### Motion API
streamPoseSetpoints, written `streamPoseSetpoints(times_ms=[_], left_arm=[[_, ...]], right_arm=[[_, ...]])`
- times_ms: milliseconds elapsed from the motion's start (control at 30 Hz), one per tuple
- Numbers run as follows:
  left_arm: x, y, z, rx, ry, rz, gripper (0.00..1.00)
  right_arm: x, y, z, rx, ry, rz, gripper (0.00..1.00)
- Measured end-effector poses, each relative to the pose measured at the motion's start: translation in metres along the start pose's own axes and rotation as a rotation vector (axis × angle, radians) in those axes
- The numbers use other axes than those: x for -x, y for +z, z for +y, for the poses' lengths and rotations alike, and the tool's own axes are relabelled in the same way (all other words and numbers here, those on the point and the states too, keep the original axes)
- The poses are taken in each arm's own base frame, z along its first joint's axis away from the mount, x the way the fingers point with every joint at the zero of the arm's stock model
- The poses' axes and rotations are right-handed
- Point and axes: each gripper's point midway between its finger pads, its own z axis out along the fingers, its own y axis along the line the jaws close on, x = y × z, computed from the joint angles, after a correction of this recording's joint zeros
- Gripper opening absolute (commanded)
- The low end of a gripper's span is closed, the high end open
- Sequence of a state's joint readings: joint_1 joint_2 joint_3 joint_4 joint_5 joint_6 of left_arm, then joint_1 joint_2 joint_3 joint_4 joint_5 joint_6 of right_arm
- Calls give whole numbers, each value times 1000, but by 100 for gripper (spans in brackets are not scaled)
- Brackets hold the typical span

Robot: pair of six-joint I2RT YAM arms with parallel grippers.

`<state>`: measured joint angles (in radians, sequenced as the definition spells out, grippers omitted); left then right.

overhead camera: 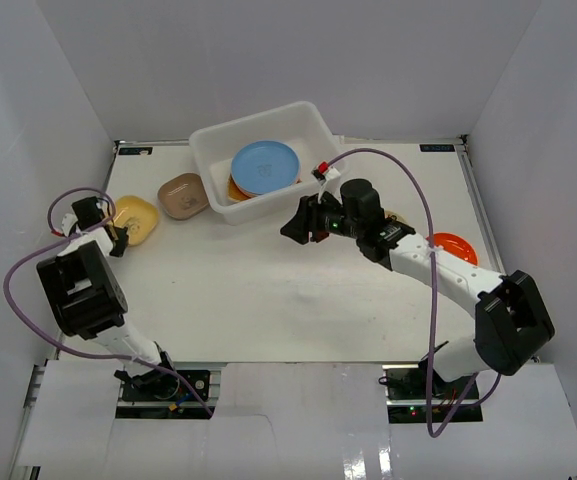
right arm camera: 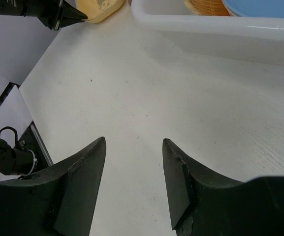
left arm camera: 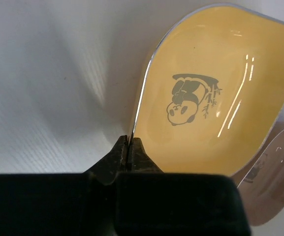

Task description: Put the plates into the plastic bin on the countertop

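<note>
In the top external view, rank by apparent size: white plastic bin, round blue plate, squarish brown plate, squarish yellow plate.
1. white plastic bin
2. round blue plate
3. squarish brown plate and squarish yellow plate look alike; the left gripper hides part of the yellow one.

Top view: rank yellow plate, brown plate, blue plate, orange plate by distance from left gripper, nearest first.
From the left gripper:
1. yellow plate, rim pinched in its fingers, far left.
2. brown plate, just right of the yellow one.
3. blue plate, in the plastic bin, back centre.
4. orange plate, far right side.
</note>
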<state>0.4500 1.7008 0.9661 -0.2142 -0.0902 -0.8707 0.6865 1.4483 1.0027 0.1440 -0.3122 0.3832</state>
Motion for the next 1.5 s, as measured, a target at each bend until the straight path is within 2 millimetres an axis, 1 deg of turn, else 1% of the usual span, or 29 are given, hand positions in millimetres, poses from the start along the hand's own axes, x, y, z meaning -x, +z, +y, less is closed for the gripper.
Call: streamPoseSetpoints(times_ms=[100,167,233,267,367,400,433,500,533,567,600,667,733,833,900,1000,1067,1133,1233,1267,1333,1367,1467,1500], left_arm=[[6,-14,0,2,8,-19,0],[15,-34,-6,-31,5,-55,0],[28,-65,-17,-98,-2,-113,0],[35,-84,-25,-144,-5,-148,0],[51,-144,-58,-312,1,-250,0],[49,-165,-76,-381,24,-271,0],[41,-183,-96,-447,55,-274,0],[14,-218,-146,-588,146,-238,0],[-9,-232,-172,-655,201,-198,0],[-24,-242,-192,-700,238,-172,0],[-44,-253,-213,-747,280,-135,0],[-79,-261,-245,-808,344,-74,0],[-107,-257,-263,-816,401,-28,0],[-148,-235,-289,-796,477,31,0],[-172,-215,-306,-778,520,60,0],[-207,-180,-324,-734,579,101,0],[-227,-157,-327,-694,614,129,0],[-239,-139,-327,-661,635,147,0],[-249,-118,-322,-613,657,165,1],[-250,-113,-318,-596,665,168,7],[-251,-110,-313,-575,678,170,15],[-251,-109,-312,-568,682,169,24],[-249,-109,-312,-569,692,164,44],[-248,-110,-313,-573,695,163,59]], right_arm=[[7,-8,5,4,-15,-19,56],[13,-13,8,4,-29,-35,56],[20,-19,11,-1,-45,-57,56],[23,-23,13,-2,-52,-68,56],[35,-35,16,-20,-67,-112,54],[38,-39,16,-30,-70,-127,53],[42,-44,14,-45,-72,-147,50],[43,-53,8,-84,-69,-174,34],[43,-58,4,-110,-63,-189,9],[40,-63,-2,-138,-64,-198,8],[37,-68,-7,-166,-49,-207,8],[29,-77,-16,-214,-30,-220,8],[20,-86,-23,-247,-16,-225,8],[10,-93,-26,-264,-6,-222,8],[6,-96,-28,-272,-1,-215,8],[0,-98,-30,-283,3,-203,8],[-1,-99,-30,-287,1,-202,8],[-1,-101,-30,-290,2,-201,8],[-2,-104,-31,-298,1,-207,8],[-3,-105,-32,-303,1,-207,8],[-4,-105,-34,-310,1,-204,9],[-4,-105,-34,-314,0,-202,9],[-5,-106,-36,-322,0,-202,11],[-5,-106,-37,-327,0,-201,11]])
